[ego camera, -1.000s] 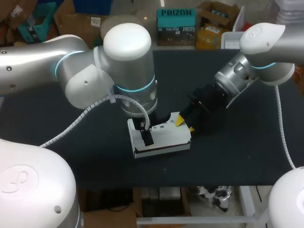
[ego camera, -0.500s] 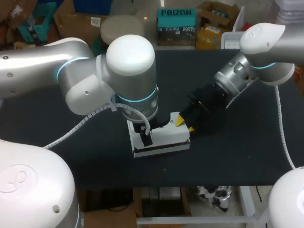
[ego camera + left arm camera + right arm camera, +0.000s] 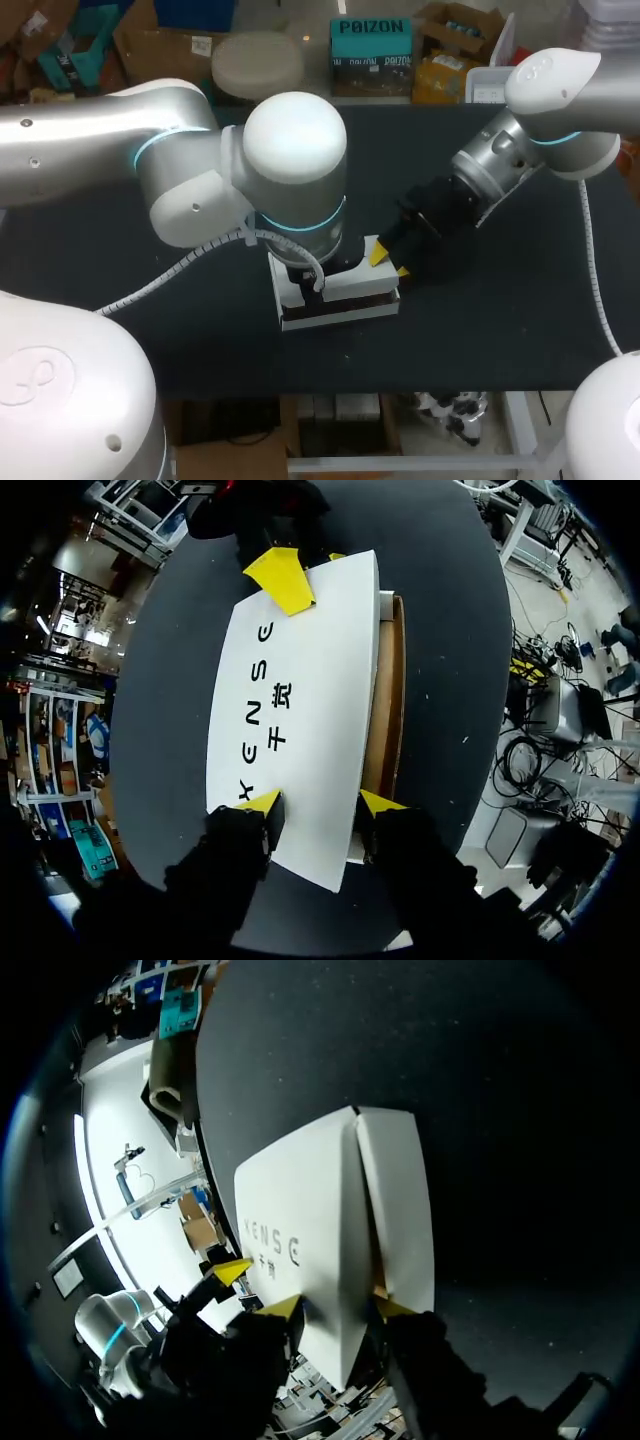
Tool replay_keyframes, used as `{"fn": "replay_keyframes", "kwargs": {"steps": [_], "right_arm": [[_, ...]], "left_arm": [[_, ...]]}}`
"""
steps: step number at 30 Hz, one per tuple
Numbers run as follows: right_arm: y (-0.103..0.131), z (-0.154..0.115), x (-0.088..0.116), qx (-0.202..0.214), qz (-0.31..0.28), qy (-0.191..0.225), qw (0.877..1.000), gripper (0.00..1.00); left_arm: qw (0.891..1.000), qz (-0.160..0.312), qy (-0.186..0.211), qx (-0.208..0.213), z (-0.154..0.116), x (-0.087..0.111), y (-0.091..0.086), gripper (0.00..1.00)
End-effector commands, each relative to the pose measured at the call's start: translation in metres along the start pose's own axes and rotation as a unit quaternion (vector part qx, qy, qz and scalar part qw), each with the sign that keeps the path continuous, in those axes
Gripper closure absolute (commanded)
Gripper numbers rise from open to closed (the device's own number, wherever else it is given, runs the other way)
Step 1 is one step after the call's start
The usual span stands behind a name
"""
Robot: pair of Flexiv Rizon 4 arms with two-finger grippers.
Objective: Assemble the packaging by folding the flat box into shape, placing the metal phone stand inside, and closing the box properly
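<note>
Lower centre of the head view, the white box (image 3: 340, 295) lies on the table (image 3: 480, 330), lid (image 3: 300, 700) almost down, left gripper (image 3: 322, 802) splayed atop it, right gripper (image 3: 337, 1307) hold impossible to tell: opening step, I reckon, next raising that lid further.

Both arms are built of rounded white and brushed-silver segments. The left arm (image 3: 200, 190) carries a large white domed joint cap and thin glowing cyan rings; the right arm (image 3: 560, 90) shows one such ring. A white ribbed cable (image 3: 160, 275) trails along each. The left hand (image 3: 318, 805) is black with bright yellow fingertips (image 3: 262, 800); the right hand (image 3: 332, 1306) is black too.
</note>
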State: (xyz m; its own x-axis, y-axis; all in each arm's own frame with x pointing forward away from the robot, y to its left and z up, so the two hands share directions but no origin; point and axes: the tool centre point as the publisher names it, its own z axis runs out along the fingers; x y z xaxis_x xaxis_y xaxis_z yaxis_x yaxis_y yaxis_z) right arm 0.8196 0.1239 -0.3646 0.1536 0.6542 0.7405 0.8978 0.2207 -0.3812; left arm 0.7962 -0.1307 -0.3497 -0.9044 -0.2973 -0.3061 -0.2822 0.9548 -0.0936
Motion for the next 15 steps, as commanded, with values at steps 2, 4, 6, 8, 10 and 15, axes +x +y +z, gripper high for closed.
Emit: {"fn": "replay_keyframes", "kwargs": {"steps": [2,4,6,8,10,15], "right_arm": [[0.0018,0.0013,0.0000,0.003,0.000,0.000,1.000,0.56],[0.0018,0.0013,0.0000,0.003,0.000,0.000,1.000,0.56],[0.0018,0.0013,0.0000,0.003,0.000,0.000,1.000,0.56],[0.0018,0.0013,0.0000,0.003,0.000,0.000,1.000,0.56],[0.0018,0.0013,0.0000,0.003,0.000,0.000,1.000,0.56],[0.0018,0.0013,0.0000,0.003,0.000,0.000,1.000,0.56]], "left_arm": [[1.000,-0.004,-0.018,-0.008,0.0020,0.0035,-0.0057,0.59],[1.000,-0.004,-0.023,-0.011,0.0023,0.0039,-0.0064,0.60],[1.000,-0.003,-0.024,-0.011,0.0026,0.0038,-0.0066,0.61],[1.000,-0.002,-0.026,-0.011,0.0027,0.0038,-0.0067,0.60],[1.000,-0.001,-0.028,-0.010,0.0030,0.0039,-0.0067,0.60],[0.999,0.003,-0.033,-0.012,0.0043,0.0052,-0.0058,0.60]]}}
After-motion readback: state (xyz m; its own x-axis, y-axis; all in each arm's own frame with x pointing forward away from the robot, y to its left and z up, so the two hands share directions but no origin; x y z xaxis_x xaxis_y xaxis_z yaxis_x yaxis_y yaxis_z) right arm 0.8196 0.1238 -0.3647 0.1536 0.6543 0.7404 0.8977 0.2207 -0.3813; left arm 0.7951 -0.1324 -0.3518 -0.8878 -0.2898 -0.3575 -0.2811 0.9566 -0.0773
